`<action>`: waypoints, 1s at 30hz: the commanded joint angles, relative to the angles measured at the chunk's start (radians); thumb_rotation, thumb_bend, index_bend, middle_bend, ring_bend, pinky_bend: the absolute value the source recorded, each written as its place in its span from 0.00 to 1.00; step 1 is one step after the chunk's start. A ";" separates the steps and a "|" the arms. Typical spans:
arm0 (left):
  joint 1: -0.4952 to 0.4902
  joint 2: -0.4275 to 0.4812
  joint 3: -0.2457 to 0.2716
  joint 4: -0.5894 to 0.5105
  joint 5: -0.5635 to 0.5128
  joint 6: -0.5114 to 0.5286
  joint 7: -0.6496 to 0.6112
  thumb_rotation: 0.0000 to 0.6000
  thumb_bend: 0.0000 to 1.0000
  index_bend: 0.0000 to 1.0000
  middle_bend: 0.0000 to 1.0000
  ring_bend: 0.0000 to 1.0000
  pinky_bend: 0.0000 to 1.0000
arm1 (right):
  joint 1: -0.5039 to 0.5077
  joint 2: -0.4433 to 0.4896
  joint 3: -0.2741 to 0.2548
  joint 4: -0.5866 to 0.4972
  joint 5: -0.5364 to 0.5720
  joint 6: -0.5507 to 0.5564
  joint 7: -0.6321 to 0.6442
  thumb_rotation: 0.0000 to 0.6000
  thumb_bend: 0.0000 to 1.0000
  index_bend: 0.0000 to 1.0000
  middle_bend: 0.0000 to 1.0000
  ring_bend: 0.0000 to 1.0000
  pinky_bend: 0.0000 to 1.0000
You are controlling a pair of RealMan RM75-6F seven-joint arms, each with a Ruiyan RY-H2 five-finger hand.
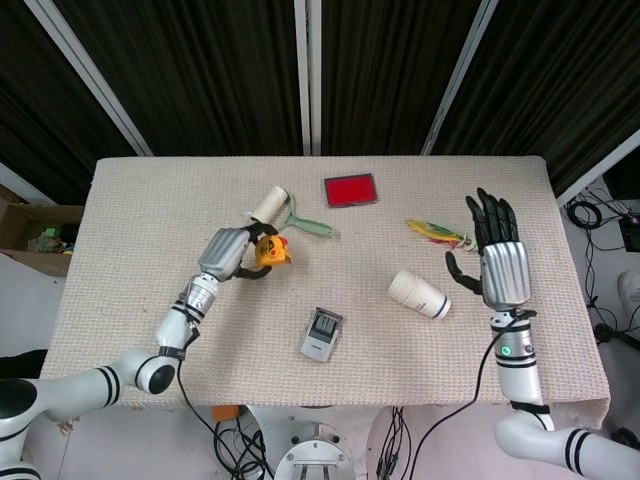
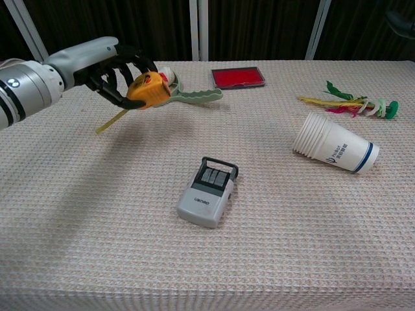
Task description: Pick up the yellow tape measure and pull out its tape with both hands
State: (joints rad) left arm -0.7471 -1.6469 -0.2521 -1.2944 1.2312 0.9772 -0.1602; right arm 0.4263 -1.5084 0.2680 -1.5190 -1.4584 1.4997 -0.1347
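The left hand has the yellow tape measure up off the table, fingers wrapped round the case, holding it in the air at about ten o'clock from the grey stamp and just in front of the lint roller. A short yellow strip dangles beneath the case, and that is the free end the other hand needs. Over at three o'clock the right hand hovers flat with fingers spread, holding nothing, well apart from the tape measure and just beyond the tipped paper cup stack. Here's the worry: on its way across, the right hand could clip the cup stack and send it rolling. The dangling strip looks thin and floppy, so a pinch could miss it or slide off. The left grip looks like it sits on the case's curved sides, and a firm pull from the right could twist the case or drag it out of those fingers. If a finger covers the tape slot, the tape may bind rather than run out.
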 commanded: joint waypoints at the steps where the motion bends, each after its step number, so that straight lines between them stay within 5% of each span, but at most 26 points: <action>1: 0.051 -0.020 -0.079 -0.126 -0.115 0.074 -0.042 1.00 0.34 0.61 0.60 0.54 0.62 | 0.012 -0.015 -0.008 -0.012 -0.018 -0.003 -0.018 1.00 0.32 0.00 0.00 0.00 0.00; 12: 0.076 -0.121 -0.201 -0.343 -0.255 0.237 -0.011 1.00 0.36 0.61 0.60 0.54 0.62 | 0.101 -0.134 0.004 -0.093 -0.045 -0.059 -0.175 1.00 0.32 0.01 0.02 0.00 0.00; 21: 0.041 -0.205 -0.214 -0.351 -0.250 0.274 0.039 1.00 0.37 0.62 0.60 0.54 0.62 | 0.190 -0.289 0.079 -0.074 0.004 -0.077 -0.275 1.00 0.32 0.23 0.06 0.00 0.00; 30: 0.036 -0.280 -0.168 -0.240 -0.158 0.330 0.059 1.00 0.37 0.62 0.60 0.54 0.62 | 0.243 -0.372 0.099 0.009 0.031 -0.097 -0.302 1.00 0.32 0.37 0.09 0.00 0.00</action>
State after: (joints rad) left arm -0.7102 -1.9105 -0.4329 -1.5586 1.0544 1.2976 -0.1045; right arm 0.6635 -1.8718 0.3656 -1.5188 -1.4339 1.4069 -0.4332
